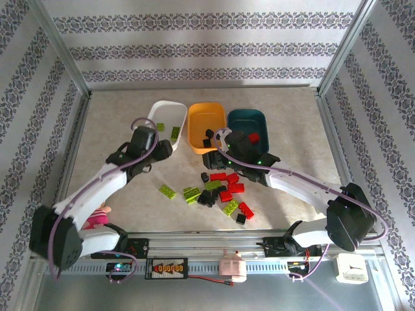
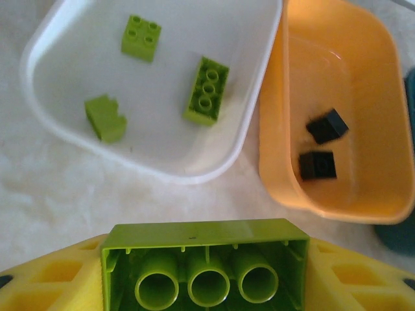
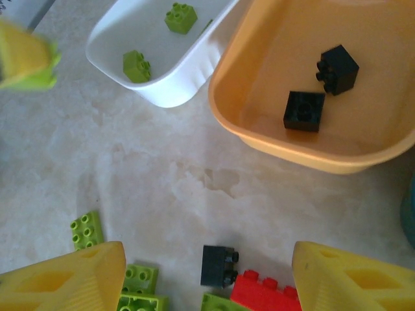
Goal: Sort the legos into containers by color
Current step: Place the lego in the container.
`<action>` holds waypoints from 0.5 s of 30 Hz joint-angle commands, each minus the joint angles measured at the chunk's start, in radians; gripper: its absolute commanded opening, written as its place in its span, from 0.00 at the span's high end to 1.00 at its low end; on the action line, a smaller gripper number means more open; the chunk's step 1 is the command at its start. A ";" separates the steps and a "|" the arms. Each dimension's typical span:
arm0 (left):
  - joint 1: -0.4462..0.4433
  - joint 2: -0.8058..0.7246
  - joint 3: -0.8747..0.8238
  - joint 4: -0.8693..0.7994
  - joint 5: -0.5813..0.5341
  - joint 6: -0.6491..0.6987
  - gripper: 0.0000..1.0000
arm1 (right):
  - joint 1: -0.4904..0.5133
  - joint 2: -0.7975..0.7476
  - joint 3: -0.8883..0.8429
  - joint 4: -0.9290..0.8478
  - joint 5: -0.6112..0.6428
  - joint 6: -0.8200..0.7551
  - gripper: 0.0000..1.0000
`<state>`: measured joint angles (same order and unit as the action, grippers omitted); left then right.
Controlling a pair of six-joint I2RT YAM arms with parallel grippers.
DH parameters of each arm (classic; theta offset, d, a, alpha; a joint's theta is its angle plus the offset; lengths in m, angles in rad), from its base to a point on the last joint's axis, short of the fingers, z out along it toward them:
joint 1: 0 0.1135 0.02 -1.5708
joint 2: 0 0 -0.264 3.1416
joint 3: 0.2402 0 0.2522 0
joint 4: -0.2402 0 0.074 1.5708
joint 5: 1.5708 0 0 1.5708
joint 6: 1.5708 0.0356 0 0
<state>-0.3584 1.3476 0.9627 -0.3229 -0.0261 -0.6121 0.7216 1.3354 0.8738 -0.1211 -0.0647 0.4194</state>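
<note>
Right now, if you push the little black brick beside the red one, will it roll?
Probably not: the black brick looks boxy with flat sides, so it should slide, not roll. It looks like stiff plastic, likely light. It might bump the red brick beside it.

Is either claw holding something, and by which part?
The left gripper clamps a lime green brick by its two short ends, underside toward the wrist camera. The right gripper is open and empty.
</note>
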 commanded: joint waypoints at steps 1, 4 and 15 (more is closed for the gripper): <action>0.052 0.161 0.136 0.062 0.026 0.087 0.52 | -0.008 -0.047 -0.041 0.008 0.010 0.030 0.31; 0.084 0.306 0.262 0.031 0.035 0.099 0.52 | -0.005 -0.077 -0.074 0.002 0.011 0.040 0.32; 0.116 0.578 0.508 -0.060 0.017 0.132 0.32 | 0.001 -0.155 -0.143 -0.017 0.020 0.063 0.31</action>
<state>-0.2531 1.9045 1.4250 -0.3290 -0.0040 -0.5114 0.7219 1.2079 0.7547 -0.1303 -0.0643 0.4664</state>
